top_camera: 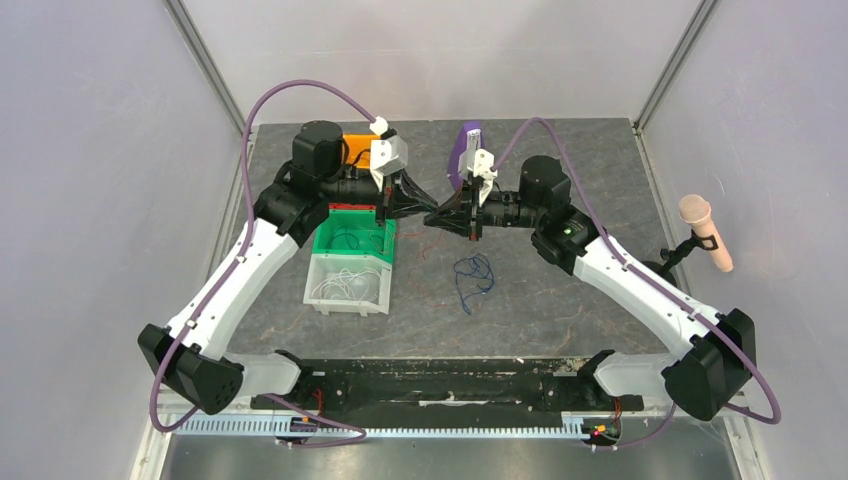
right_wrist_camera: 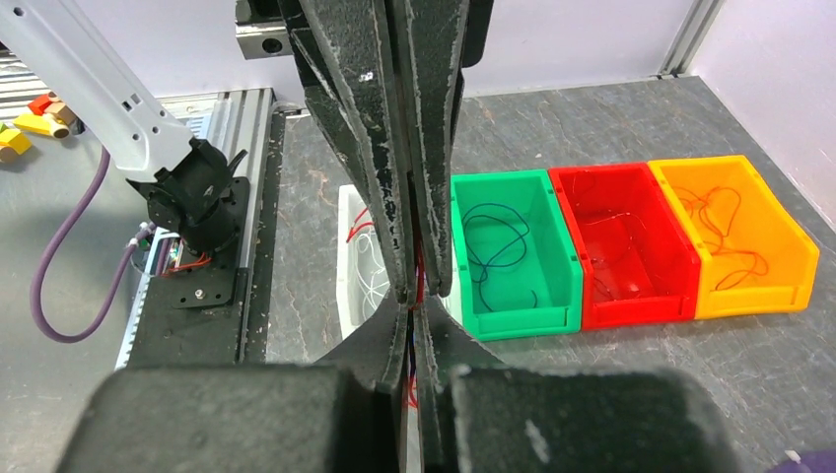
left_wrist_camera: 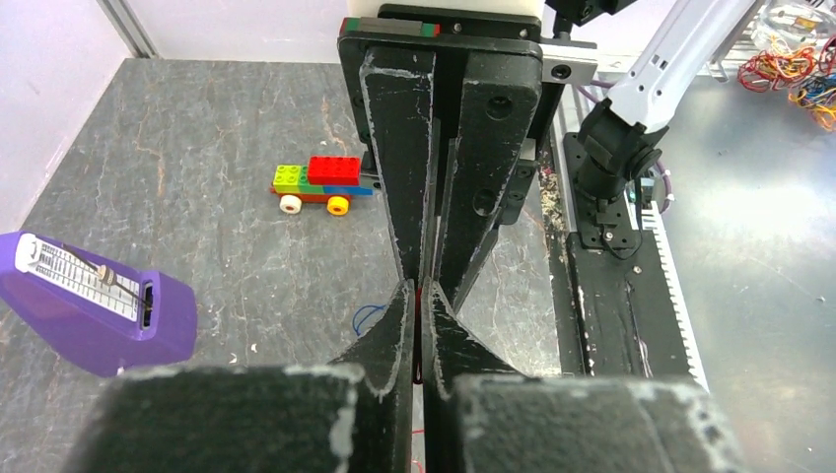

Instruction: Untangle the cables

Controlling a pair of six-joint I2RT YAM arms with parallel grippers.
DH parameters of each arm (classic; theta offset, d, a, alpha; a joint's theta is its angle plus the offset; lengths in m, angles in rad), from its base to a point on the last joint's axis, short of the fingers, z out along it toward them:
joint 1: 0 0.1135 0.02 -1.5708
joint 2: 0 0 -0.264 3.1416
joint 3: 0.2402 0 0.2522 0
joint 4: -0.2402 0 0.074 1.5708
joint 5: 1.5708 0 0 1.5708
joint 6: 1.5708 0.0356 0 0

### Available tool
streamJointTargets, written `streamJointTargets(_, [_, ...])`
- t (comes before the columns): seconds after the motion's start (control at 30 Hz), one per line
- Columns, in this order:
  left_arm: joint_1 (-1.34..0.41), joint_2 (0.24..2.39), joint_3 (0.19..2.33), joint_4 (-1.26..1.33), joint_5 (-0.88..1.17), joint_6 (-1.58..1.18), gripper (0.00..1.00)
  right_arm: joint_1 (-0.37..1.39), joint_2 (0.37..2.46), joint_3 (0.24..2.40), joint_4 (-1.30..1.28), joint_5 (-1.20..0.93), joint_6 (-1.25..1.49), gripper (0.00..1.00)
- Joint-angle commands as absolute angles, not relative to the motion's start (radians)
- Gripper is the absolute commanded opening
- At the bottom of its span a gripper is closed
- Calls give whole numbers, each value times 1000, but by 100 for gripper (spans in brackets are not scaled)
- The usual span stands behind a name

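My left gripper (top_camera: 413,206) and right gripper (top_camera: 438,218) meet tip to tip above the table's middle. In the left wrist view the left gripper (left_wrist_camera: 421,292) is shut on a thin red cable (left_wrist_camera: 421,340) running down between its fingers. In the right wrist view the right gripper (right_wrist_camera: 412,306) is shut on the same red cable (right_wrist_camera: 411,389), with a dark blue strand beside it. A loose blue cable (top_camera: 472,275) lies on the table below the grippers; a bit of it shows in the left wrist view (left_wrist_camera: 366,316). The stretch of cable between the two grippers is hidden.
White (top_camera: 326,300), green (top_camera: 326,238), red (top_camera: 352,207) and orange (top_camera: 356,149) bins stand in a row at left, each holding sorted cables (right_wrist_camera: 501,239). A purple metronome (top_camera: 468,150) stands at the back. A toy brick car (left_wrist_camera: 321,185) lies behind. A microphone (top_camera: 705,231) stands at right.
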State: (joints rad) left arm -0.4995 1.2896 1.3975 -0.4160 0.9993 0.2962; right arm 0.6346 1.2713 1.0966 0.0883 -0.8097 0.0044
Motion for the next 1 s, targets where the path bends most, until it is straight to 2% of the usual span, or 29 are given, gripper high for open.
streamJointTargets(0.0, [-497, 1272, 1383, -362, 985, 269, 2, 639, 1265, 1133, 106, -824, 8, 0])
streamJointTargets(0.03, [-483, 1270, 1380, -340, 974, 235, 2, 638, 1264, 1130, 104, -815, 8, 0])
streamJointTargets(0.07, [-464, 1274, 1376, -307, 965, 186, 2, 635, 1263, 1128, 95, -799, 9, 6])
streamJointTargets(0.17, [-388, 1304, 1405, -252, 899, 73, 2, 602, 1268, 1124, 65, -755, 14, 56])
streamJointTargets(0.2, [-367, 1313, 1417, -252, 872, 66, 2, 580, 1271, 1122, 62, -751, 30, 69])
streamJointTargets(0.3, [-324, 1334, 1436, -269, 756, 96, 2, 516, 1273, 1119, 52, -727, 55, 83])
streamJointTargets(0.47, [-300, 1356, 1448, -290, 513, 204, 2, 447, 1261, 1116, 18, -698, 41, 88])
streamJointTargets(0.73, [-248, 1417, 1513, -303, 323, 272, 2, 412, 1225, 1073, 3, -690, 20, 90])
streamJointTargets(0.97, [-205, 1533, 1594, -335, 244, 324, 2, 412, 1226, 1069, -34, -692, 9, 90])
